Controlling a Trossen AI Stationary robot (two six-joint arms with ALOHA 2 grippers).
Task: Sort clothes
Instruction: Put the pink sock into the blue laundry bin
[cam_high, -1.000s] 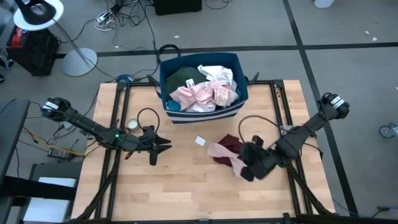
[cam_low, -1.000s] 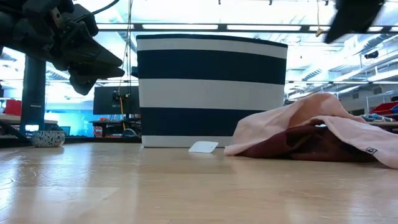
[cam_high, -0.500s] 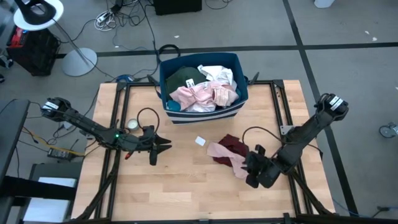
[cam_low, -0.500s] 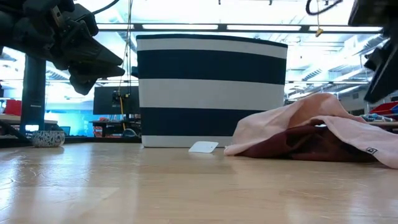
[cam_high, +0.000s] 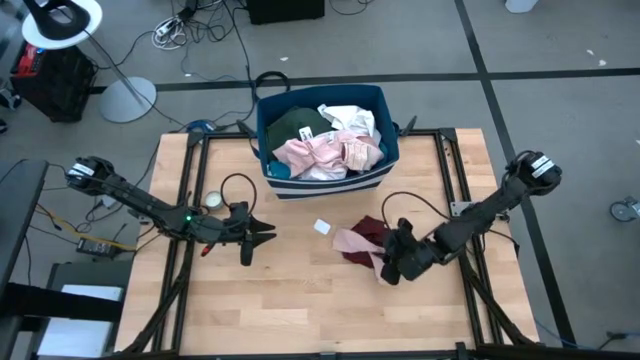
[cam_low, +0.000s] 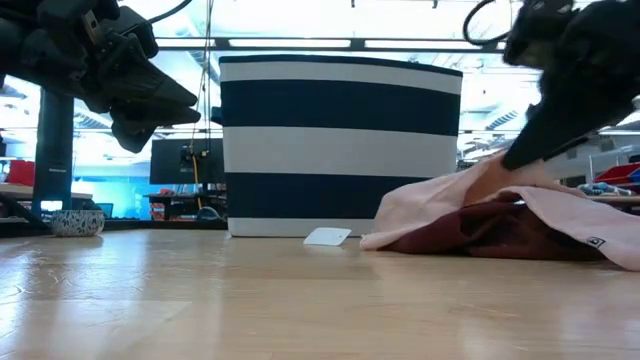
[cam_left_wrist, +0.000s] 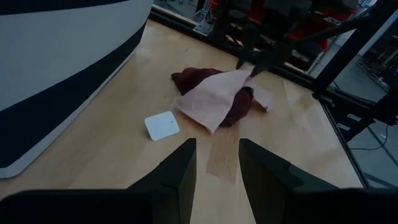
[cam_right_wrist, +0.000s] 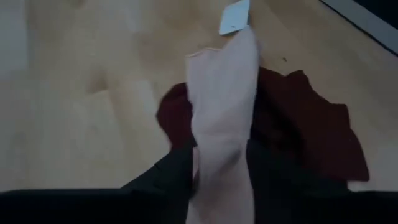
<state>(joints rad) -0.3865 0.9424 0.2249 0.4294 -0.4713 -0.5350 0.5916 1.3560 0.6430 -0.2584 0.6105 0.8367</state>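
From above, my right gripper (cam_high: 385, 268) sits at the near end of the soft pale pink cloth strip (cam_high: 356, 245), draped over a limp maroon garment (cam_high: 371, 232) on the wooden table (cam_high: 280, 300). Level view: light, floppy folds. My wrist view: fingers spread astride the pink strip; pinch that end.
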